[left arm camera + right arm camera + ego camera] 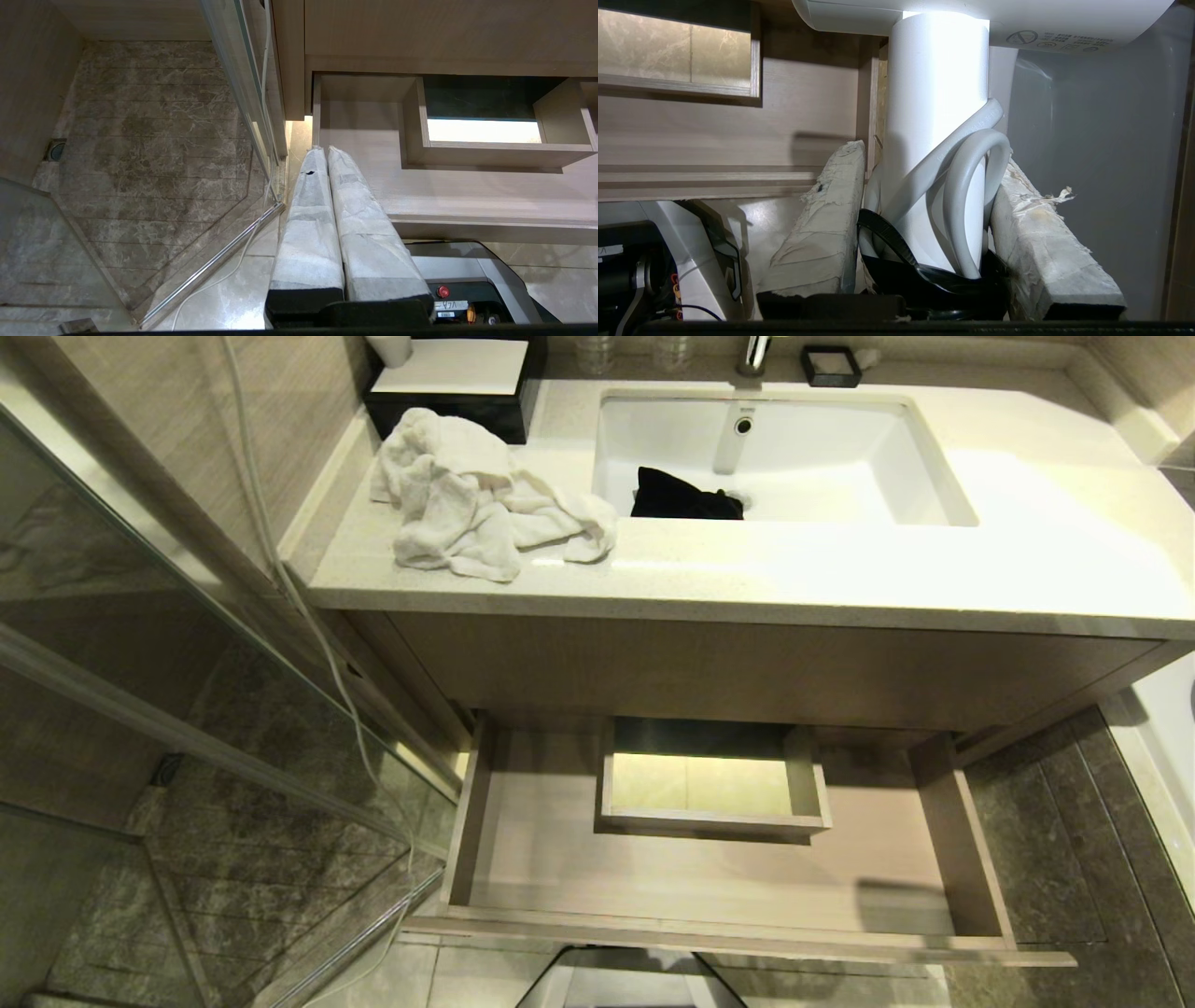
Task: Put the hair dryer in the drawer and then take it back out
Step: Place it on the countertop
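Nearest in, the right gripper (pixel 924 219) is clamping the hair dryer (pixel 936 116) by its slim handle, the coiled cord and black tie (pixel 896 252) pinched in between its taped fingers (pixel 822 228), likely so nothing dangles. The barrel is sitting crosswise at twelve o'clock from the pincer, off the right end of the drawer. The left gripper (pixel 327 161) is idling, fingers pressed together, near the drawer's left front corner. Farther on, the drawer (pixel 709 887) is standing open and bare, ready to receive it.
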Available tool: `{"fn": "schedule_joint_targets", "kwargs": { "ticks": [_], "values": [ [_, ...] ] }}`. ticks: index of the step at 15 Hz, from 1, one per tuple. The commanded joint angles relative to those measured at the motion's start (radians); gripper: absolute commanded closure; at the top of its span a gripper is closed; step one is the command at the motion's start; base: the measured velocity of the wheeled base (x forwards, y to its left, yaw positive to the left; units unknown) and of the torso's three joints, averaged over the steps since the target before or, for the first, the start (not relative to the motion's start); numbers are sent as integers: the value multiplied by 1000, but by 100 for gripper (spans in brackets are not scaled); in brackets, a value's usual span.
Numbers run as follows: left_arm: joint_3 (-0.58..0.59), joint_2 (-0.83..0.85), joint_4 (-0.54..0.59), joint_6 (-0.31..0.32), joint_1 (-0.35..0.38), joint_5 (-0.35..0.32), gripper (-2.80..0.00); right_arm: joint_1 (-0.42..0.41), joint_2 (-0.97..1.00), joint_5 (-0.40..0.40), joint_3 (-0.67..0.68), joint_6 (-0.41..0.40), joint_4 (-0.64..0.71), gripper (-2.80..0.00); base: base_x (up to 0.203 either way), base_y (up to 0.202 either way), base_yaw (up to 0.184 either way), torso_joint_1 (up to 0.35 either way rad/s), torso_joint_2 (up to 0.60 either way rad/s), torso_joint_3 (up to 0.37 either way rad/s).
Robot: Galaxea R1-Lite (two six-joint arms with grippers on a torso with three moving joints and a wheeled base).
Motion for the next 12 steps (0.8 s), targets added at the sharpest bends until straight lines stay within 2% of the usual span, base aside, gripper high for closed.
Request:
{"fn": "schedule_joint_targets", "kwargs": {
  "ticks": [1, 12],
  "values": [
    [2, 0, 0, 0, 0, 0, 0, 0, 12, 2, -12, -3, -1, 0, 0, 0, 0, 0, 0, 0],
    [0, 0, 0, 0, 0, 0, 0, 9, 13, 5, -6, -1, 20, 0, 0, 0, 0, 4, 1, 8]
  ]
}}
